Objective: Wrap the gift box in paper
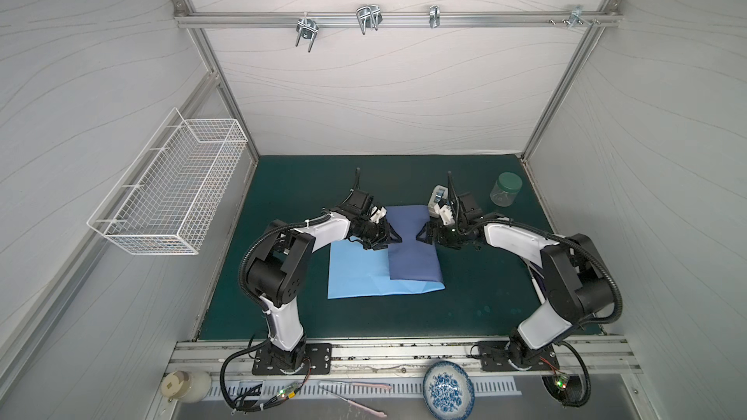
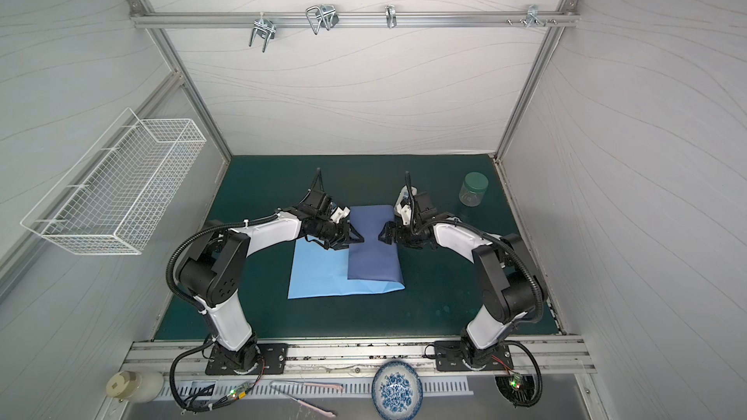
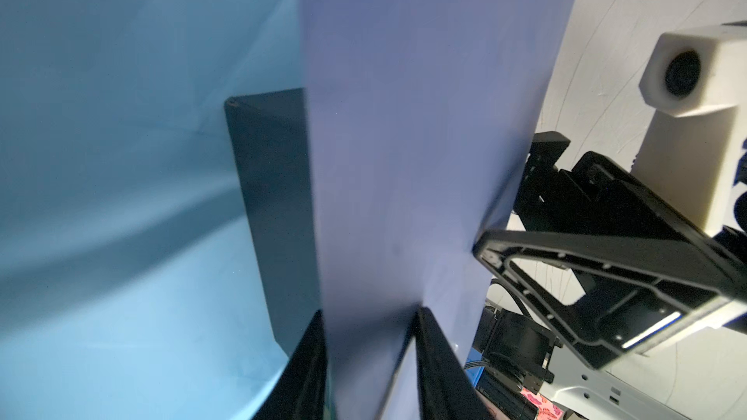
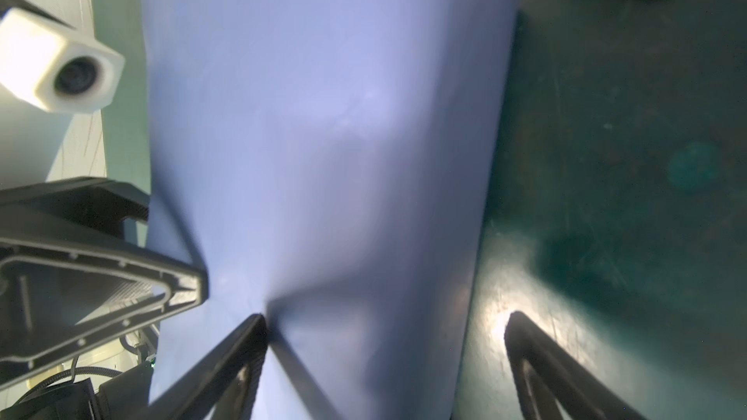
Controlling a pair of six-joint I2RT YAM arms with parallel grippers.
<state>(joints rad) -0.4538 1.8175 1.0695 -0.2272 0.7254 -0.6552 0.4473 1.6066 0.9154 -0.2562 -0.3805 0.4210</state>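
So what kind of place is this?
Probably a robot testing booth, not a home: the left arm and right arm are bolted to a metal rail, and plain white walls box in a green mat.

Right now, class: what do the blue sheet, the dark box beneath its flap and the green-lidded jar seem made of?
The paper: thin matte sheet, sharp creases, folds flat. The gift box: likely cardboard, dark matte, sharp edges. The jar: clear body, glass or plastic, unclear which; green lid probably plastic.
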